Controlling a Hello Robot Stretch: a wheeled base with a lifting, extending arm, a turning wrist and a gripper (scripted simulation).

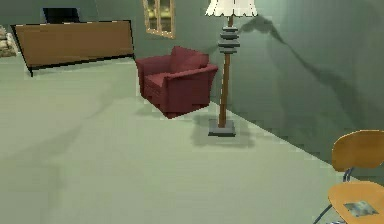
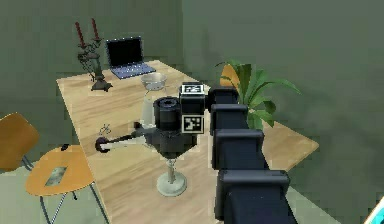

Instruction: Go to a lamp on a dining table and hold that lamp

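Reach stage, by the look of it: arm (image 2: pixel 240 150) lies out across the dining table (image 2: pixel 110 100), with the gripper (image 2: pixel 108 141) at the table's near part. Probable lamp (image 2: pixel 172 183), a small stemmed piece on a round foot, stands on the tabletop at the gripper's dark body. Claw state cannot be told, nor whether it has anything. Next move likely calls for setting the fingers on the stem, then lifting clear. Floor lamp (image 1: pixel 228 60) beside the red armchair (image 1: pixel 178 80) looks like a decoy.
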